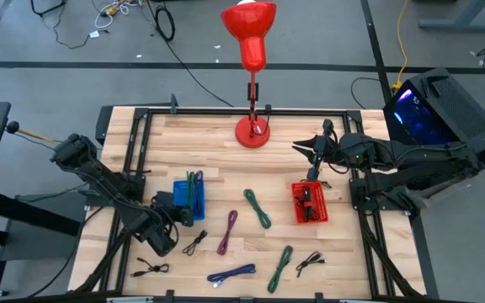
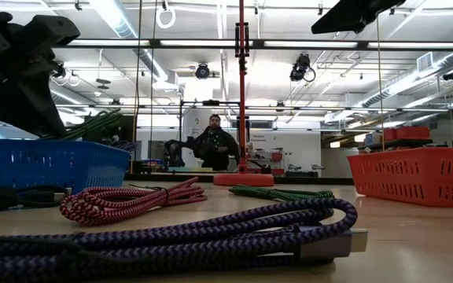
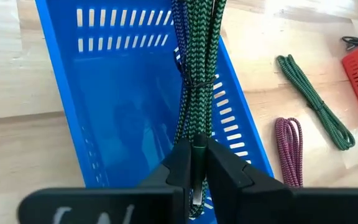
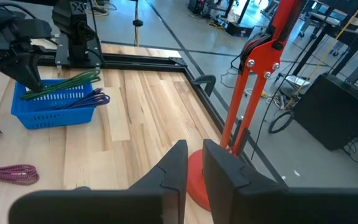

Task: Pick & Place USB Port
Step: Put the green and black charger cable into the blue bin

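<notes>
A blue basket (image 1: 183, 195) stands at the table's left, and a blue-purple cable (image 4: 95, 98) hangs over one end of it. A bundled green cable (image 3: 197, 56) stretches lengthwise above the basket. My left gripper (image 3: 197, 168) is at the basket's near-left end, shut on the bundle's end. My right gripper (image 1: 300, 148) hangs high over the far right of the table near the red lamp stand (image 1: 252, 131). Its fingers (image 4: 179, 168) are almost together with nothing between them. The red basket (image 1: 310, 203) holds dark cables. My left gripper pinches the green cable's near end (image 3: 196, 152) between its two fingers. The fingers slant downward and lie along the bundle. The cable runs away from them over the blue basket's inside (image 3: 123, 112), its far part (image 4: 89, 78) up at rim height.
Loose cables lie on the wood: green (image 1: 257, 208), magenta (image 1: 228, 232), blue-purple (image 1: 231, 273), another green (image 1: 281, 267) and several small black ones (image 1: 194, 243). A person (image 2: 215, 145) stands in the room beyond the table.
</notes>
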